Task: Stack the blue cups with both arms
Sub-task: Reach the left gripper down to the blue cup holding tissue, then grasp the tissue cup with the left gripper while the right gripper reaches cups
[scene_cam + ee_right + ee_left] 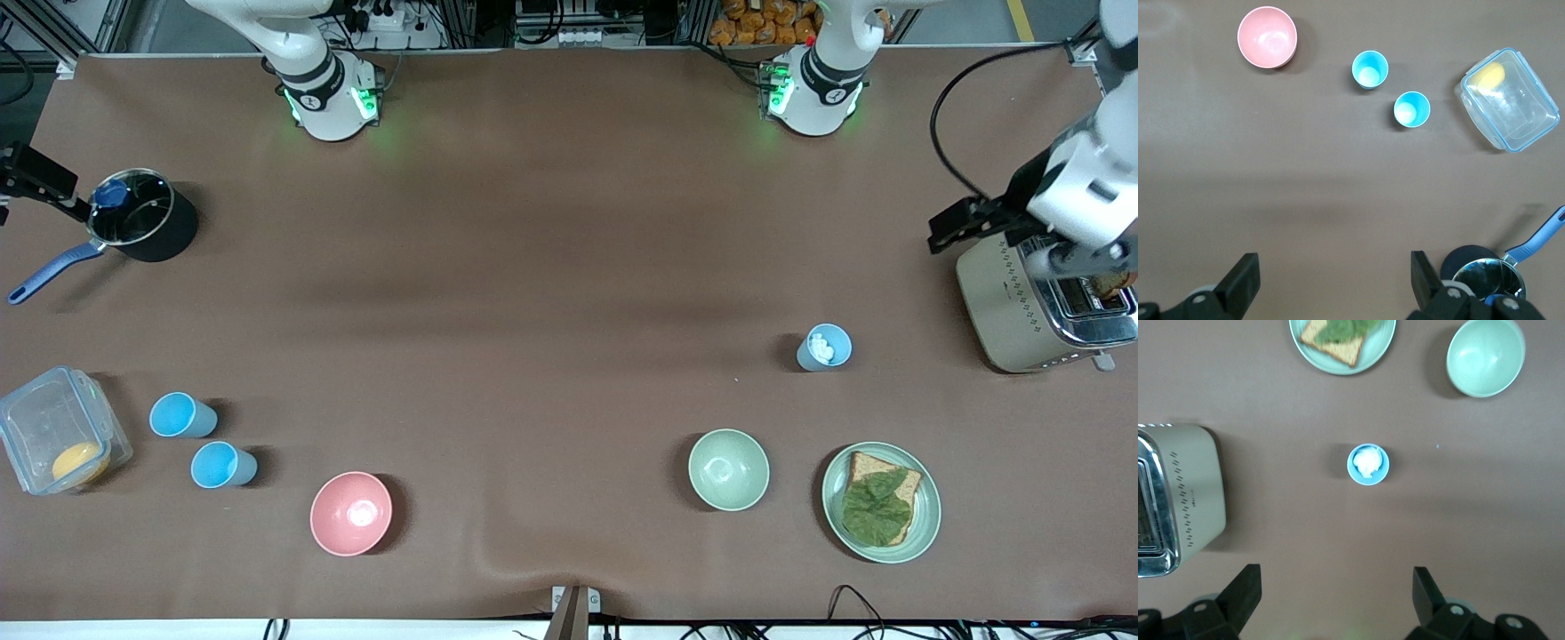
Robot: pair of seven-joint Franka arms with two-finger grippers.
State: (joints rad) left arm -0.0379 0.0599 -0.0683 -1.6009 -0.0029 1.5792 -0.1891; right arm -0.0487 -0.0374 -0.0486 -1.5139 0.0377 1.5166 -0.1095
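the brown desk (533,267) fills the front view, with both white arms based along its top edge. the left arm (822,80) rises from the upper right of that frame, the right arm (311,80) from the upper left, and both are high over the desk. the left gripper (1336,597) shows at the bottom of the left wrist view with its jaws wide open and empty. the right gripper (1335,280) shows at the bottom of the right wrist view, its jaws wide open and empty too.

a cream toaster (1022,311) sits at the right edge of the front view. a clear lidded container (58,427) with something yellow inside lies at the lower left. a black saucepan (142,218) with a blue handle stands at the upper left. a green plate (925,524) with bread and lettuce sits lower right, a pale green bowl (728,469) beside it, and a pink bowl (350,513) lower left of centre.

two sky-blue cups (182,415) (222,465) stand apart but close together, beside the container in the lower left. a third blue cup (823,348), holding something white, stands right of centre, above the green bowl in the frame.
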